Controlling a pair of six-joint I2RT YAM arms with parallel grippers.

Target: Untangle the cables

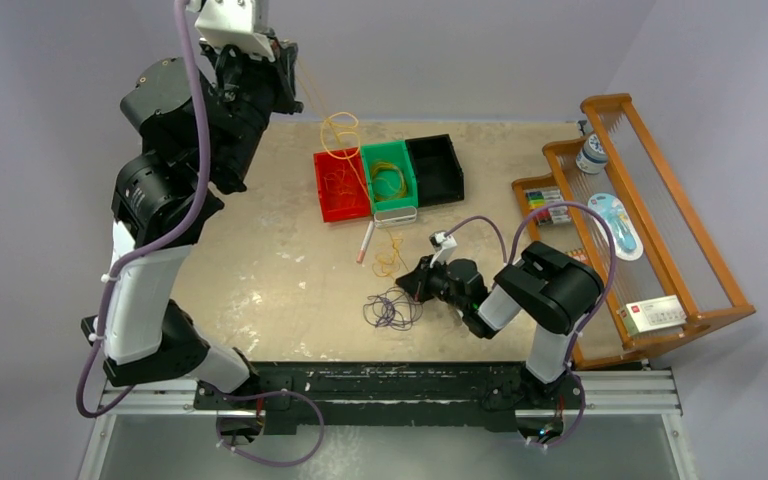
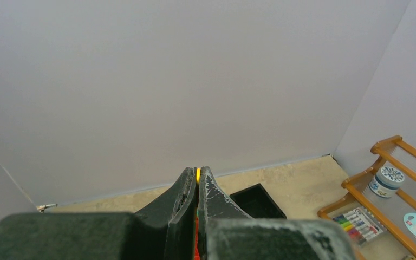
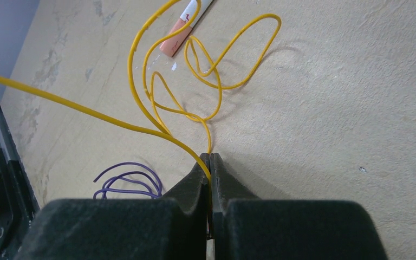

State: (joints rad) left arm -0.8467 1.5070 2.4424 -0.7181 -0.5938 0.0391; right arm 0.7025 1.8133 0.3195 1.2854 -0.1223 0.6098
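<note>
While my left pincer (image 2: 197, 173) and right pincer (image 3: 210, 158) each pinch the yellow cable (image 3: 132, 65), looped just ahead of the right one, it looks light, springy and slippery, so I'd grip near its ends.

Top view: high behind near edge, looking down on whole surface (image 1: 260, 280).
Left wrist: raised, faces far wall (image 2: 195, 81); shares black bin (image 2: 257, 201) and rack (image 2: 387, 145) with top.
Right wrist: close over surface; shares yellow cable (image 3: 49, 97) and purple cable (image 3: 124, 176) with top.

Qty: 3 bins (image 1: 345, 213), 2 pincers (image 2: 197, 172) (image 3: 210, 158), 1 rack (image 1: 705, 322).
</note>
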